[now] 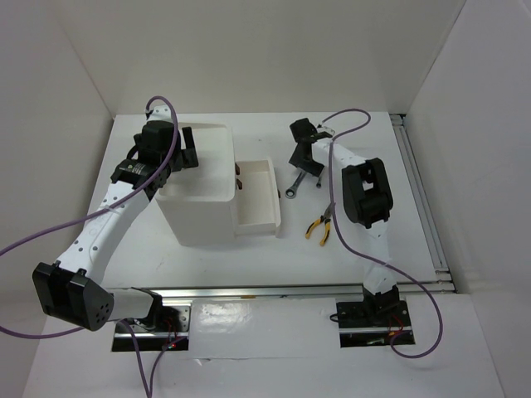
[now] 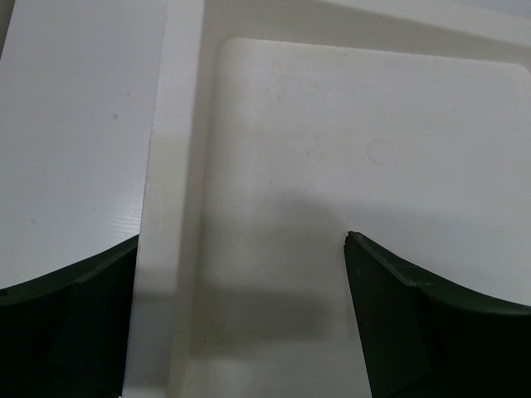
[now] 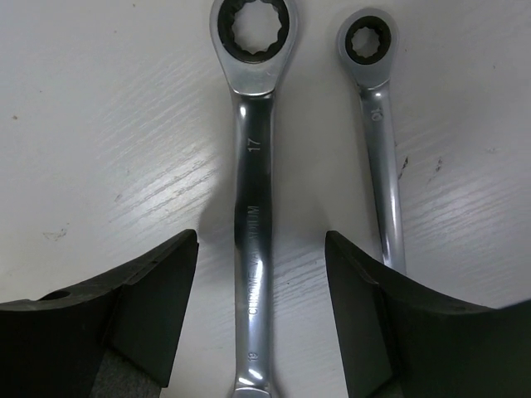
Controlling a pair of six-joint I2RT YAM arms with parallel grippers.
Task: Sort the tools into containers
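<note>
Two wrenches [image 3: 383, 166] and one pliers [image 1: 319, 225] lie loose; right gripper [image 3: 261, 236] straddles the larger wrench [image 3: 251, 207] unclenched, left gripper [image 2: 242, 236] released.

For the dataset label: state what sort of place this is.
Likely a robot lab test cell: white walls enclose a white table, two arms are bolted at its near edge, and wrenches, pliers and a drawer box are laid out.

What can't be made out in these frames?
- Drawer, top view: brown bits at its left end, too small to identify.
- Small wrench, right wrist view: lower end hidden behind a finger of the right gripper.
- Big wrench, same view: lower end cut off by the bottom edge.
- Left wrist view: shows the tray; sides of the box out of frame.
</note>
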